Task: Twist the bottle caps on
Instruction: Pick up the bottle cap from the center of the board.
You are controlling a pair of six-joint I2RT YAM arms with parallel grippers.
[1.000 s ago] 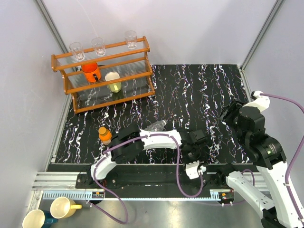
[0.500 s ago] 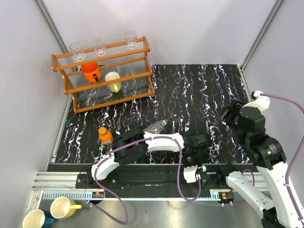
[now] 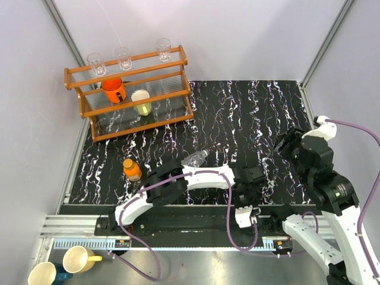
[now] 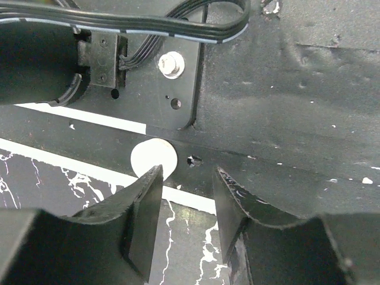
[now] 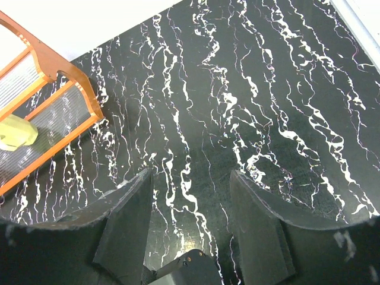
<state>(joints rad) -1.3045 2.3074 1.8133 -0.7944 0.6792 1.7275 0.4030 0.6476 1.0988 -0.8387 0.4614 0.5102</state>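
While your left gripper (image 4: pixel 187 178) hangs low over the near edge strip (image 4: pixel 285 172), to the right of the clear bottle (image 3: pixel 195 158) and closer to the arm bases, its fingers stand apart with nothing between them. The white-topped cap (image 4: pixel 153 157) lies flat on that strip just past one fingertip, which hides part of it (you cannot make out a blue rim from this angle). The clear bottle lies on its side on the black marbled table (image 3: pixel 249 119), just beside the left arm (image 3: pixel 202 173). Left of the clear bottle, the orange bottle (image 3: pixel 132 170) stands upright; whether its cap is on, you cannot tell. Your right gripper (image 5: pixel 190 175) hovers high, well to the right of the clear bottle, claw parted and holding nothing. Beyond the clear bottle and to its left stands the wooden rack (image 3: pixel 127 95).
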